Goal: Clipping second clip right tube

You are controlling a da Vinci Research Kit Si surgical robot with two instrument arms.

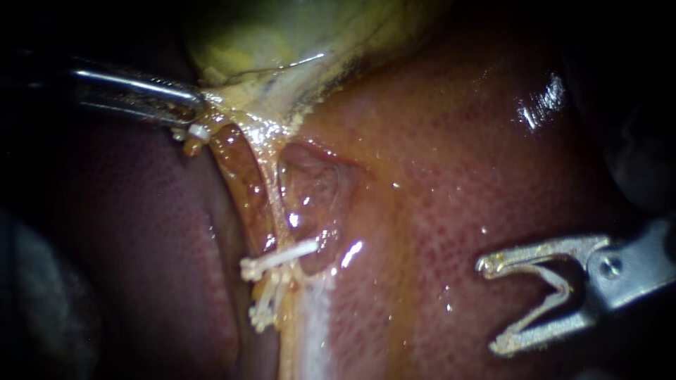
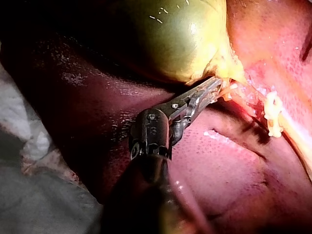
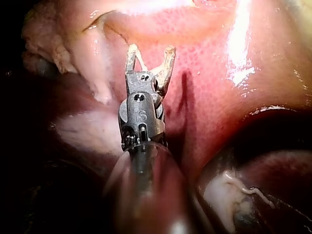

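Setting: surgical bench, organ tissue laid out under close camera.

Evidence:
- Liver (image 1: 436,211), wet, red-brown, stippled, fills all three views; green-yellow gallbladder (image 1: 282,35) lies against it.
- Two slender metal instruments in field. Left instrument (image 1: 199,112): jaws clamped on gallbladder's lower edge. Right instrument (image 1: 491,304): jaws apart over liver.
- White clips (image 1: 278,259) sit across thin tube (image 1: 274,204) below gallbladder.
- Left wrist view: pale crumpled cloth (image 2: 22,131) beside liver's dark edge.
- Surroundings black; hard light glints on wet tissue.

Close endoscope and both wrist cameras all face the same liver (image 1: 493,176)
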